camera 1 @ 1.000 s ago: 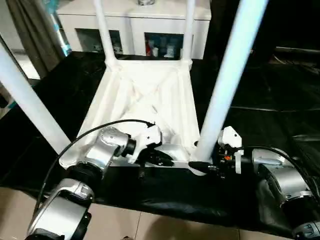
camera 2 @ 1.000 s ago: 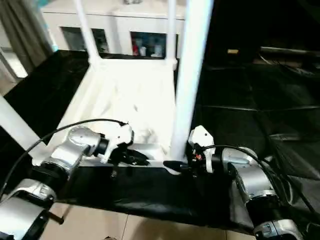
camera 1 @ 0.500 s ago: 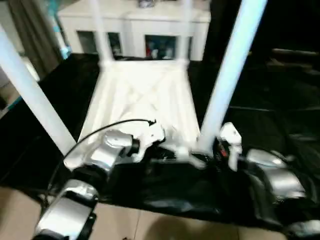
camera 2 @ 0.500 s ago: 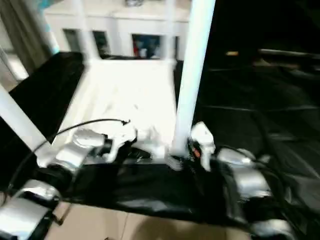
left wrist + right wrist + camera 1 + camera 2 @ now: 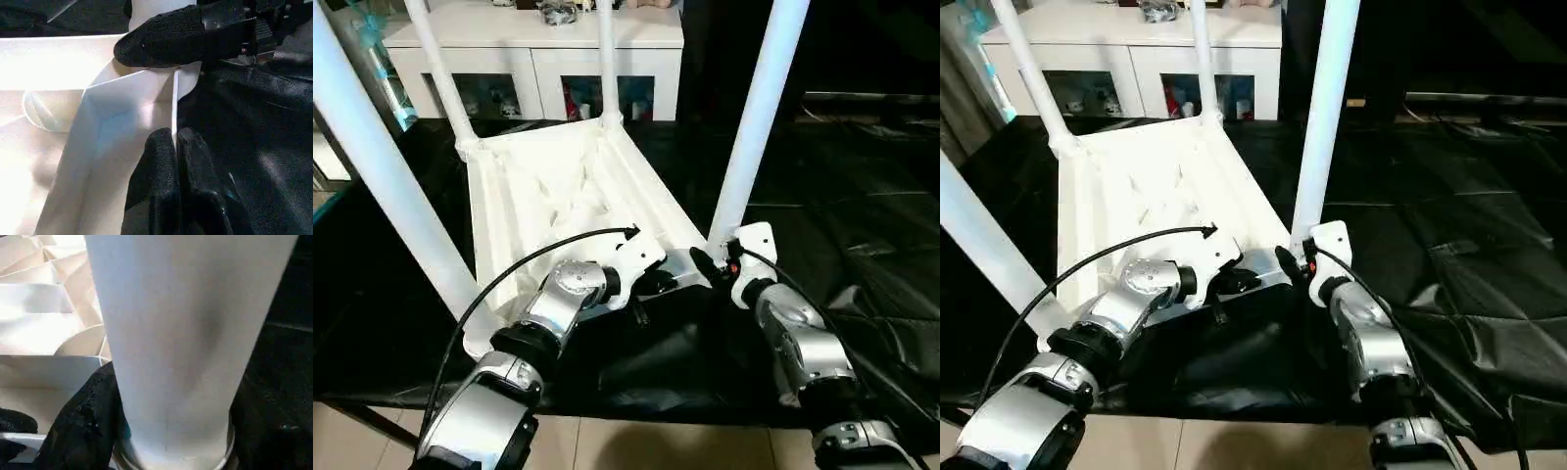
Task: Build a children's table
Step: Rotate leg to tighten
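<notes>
The children's table lies upside down on the black sheet, its ribbed top (image 5: pixel 568 186) facing up and its four white legs standing up from the corners. My left gripper (image 5: pixel 656 284) is shut on the thin near rim (image 5: pixel 146 98) of the top, with the rim pinched between its fingers (image 5: pixel 156 161). My right gripper (image 5: pixel 707 262) sits at the base of the near right leg (image 5: pixel 759 117). That leg (image 5: pixel 181 333) stands between its fingers, and one black finger (image 5: pixel 83 426) presses against its flared foot. The right finger (image 5: pixel 161 36) also rests on the rim by that corner.
A white cabinet with glass doors (image 5: pixel 538 59) stands behind the black-sheeted table (image 5: pixel 862 215). The sheet is wrinkled off to the right. The near left leg (image 5: pixel 382 186) rises close by my left arm. Tiled floor (image 5: pixel 607 446) lies below the front edge.
The children's table has turned on the sheet, its far end swinging left. Both grippers stayed at the near rim and corner and moved with it. The sheet stayed nearly flat in front.
</notes>
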You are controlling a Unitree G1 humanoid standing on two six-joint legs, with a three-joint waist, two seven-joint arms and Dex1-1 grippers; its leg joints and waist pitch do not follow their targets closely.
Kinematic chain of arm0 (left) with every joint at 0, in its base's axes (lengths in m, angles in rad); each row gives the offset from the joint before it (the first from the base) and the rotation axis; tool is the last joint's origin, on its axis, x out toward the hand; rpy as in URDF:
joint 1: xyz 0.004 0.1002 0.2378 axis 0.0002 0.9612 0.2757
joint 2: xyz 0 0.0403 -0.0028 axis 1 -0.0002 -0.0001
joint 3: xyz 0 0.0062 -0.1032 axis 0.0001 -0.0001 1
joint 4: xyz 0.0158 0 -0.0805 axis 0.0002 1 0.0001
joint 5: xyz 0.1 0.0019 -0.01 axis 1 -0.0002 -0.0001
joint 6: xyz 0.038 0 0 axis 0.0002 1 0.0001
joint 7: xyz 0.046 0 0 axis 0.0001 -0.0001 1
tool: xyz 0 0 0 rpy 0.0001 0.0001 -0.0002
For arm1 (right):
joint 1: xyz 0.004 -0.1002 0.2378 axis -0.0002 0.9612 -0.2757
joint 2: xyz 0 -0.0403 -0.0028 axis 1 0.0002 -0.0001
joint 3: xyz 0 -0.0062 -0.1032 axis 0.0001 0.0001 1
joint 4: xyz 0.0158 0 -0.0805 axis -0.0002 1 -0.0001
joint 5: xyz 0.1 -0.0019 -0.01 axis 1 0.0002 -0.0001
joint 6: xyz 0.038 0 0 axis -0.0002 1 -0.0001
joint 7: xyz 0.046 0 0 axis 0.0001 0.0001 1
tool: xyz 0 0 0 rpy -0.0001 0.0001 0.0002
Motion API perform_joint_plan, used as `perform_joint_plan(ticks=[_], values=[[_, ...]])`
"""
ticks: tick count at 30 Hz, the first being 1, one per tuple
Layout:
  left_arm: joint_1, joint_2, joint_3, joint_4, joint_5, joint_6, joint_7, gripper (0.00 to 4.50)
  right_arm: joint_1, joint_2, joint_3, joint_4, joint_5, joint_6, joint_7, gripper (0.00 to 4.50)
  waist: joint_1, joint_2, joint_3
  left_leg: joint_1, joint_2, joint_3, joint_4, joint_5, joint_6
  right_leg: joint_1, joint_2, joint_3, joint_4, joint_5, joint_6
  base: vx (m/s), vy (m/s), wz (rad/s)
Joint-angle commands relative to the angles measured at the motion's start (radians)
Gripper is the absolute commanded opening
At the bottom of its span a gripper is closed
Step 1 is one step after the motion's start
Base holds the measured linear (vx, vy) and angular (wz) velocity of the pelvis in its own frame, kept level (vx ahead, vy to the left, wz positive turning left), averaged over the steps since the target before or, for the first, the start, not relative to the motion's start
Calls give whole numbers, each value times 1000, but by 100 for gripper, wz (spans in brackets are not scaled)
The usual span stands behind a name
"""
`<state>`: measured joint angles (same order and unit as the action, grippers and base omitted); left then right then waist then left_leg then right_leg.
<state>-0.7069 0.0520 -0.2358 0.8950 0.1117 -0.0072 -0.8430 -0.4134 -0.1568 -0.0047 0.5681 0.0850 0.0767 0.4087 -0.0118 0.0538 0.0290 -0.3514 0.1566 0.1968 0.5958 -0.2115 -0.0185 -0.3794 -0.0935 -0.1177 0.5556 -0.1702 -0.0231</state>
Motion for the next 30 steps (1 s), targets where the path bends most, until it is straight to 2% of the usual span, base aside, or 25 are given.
perform_joint_plan(ticks=[1,6,7,9,10,11,13,14,15,17,19,21,22,24,30], values=[[14,-45,-17,-8,-41,-32,-32,0,14,27,108,7,-7,21,119,333,3,-20,-38,-2,78,-45,-85,-322,65,32,-88,62,-82,-406,-164,0,0,0],[32,10,-17,-39,-62,-33,-147,0,34,-76,128,-76,48,17,344,336,19,-26,-41,-6,77,-40,-78,-258,107,39,-90,64,-77,-396,-166,0,0,0],[32,10,-17,-40,-63,-33,-149,0,35,-78,128,-77,49,17,347,336,19,-31,-42,-10,78,-39,-78,-242,114,40,-89,64,-74,-384,-168,0,0,0],[50,68,-24,-85,-94,-40,-309,0,60,-177,144,-141,93,34,544,336,29,-29,-45,-13,79,-39,-75,-200,130,45,-89,63,-67,-342,-176,0,0,0],[53,78,-26,-93,-99,-39,-335,0,62,-191,146,-149,99,37,569,336,38,-25,-46,-10,84,-36,-74,-173,146,44,-86,63,-61,-294,-189,0,0,0],[58,96,-29,-107,-109,-39,-386,0,66,-217,149,-161,108,41,618,336,39,-30,-46,-15,85,-32,-73,-159,156,43,-81,60,-56,-266,-198,0,0,0],[61,112,-34,-115,-113,-38,-423,0,65,-236,152,-160,104,39,645,336,54,-25,-51,-10,89,-31,-69,-131,155,41,-85,61,-48,-231,-207,0,0,0],[64,139,-42,-124,-115,-37,-476,0,61,-262,153,-156,101,45,689,336,64,-26,-56,-10,89,-30,-64,-95,161,39,-85,63,-37,-161,-224,0,0,0],[65,150,-46,-126,-114,-36,-495,0,59,-272,153,-155,102,50,706,336,64,-26,-56,-10,89,-30,-64,-95,161,39,-85,63,-37,-161,-224,0,0,0],[65,165,-46,-125,-117,-39,-520,0,54,-286,152,-152,108,53,731,336,73,-23,-59,-13,93,-31,-59,-57,175,33,-83,63,-22,-89,-242,0,0,0],[66,170,-44,-126,-121,-37,-531,0,52,-291,152,-152,111,54,740,336,75,-25,-53,-14,91,-29,-61,-87,168,32,-84,62,-28,-121,-244,0,0,0],[67,176,-42,-128,-123,-37,-543,0,49,-295,154,-151,115,56,747,336,77,-28,-51,-13,90,-29,-63,-118,146,34,-86,62,-35,-178,-233,0,0,0],[67,180,-40,-128,-125,-38,-552,0,47,-296,159,-148,116,57,759,336,78,-29,-49,-12,89,-29,-65,-143,125,33,-86,63,-41,-228,-218,0,0,0],[64,178,-40,-126,-127,-40,-554,0,46,-286,163,-145,117,58,763,311,78,-30,-48,-10,90,-30,-68,-153,110,32,-86,63,-43,-253,-208,0,0,0],[60,166,-39,-123,-124,-46,-537,0,58,-261,162,-158,130,77,756,271,78,-29,-49,-12,90,-31,-67,-135,109,34,-85,64,-39,-215,-213,0,0,0]])
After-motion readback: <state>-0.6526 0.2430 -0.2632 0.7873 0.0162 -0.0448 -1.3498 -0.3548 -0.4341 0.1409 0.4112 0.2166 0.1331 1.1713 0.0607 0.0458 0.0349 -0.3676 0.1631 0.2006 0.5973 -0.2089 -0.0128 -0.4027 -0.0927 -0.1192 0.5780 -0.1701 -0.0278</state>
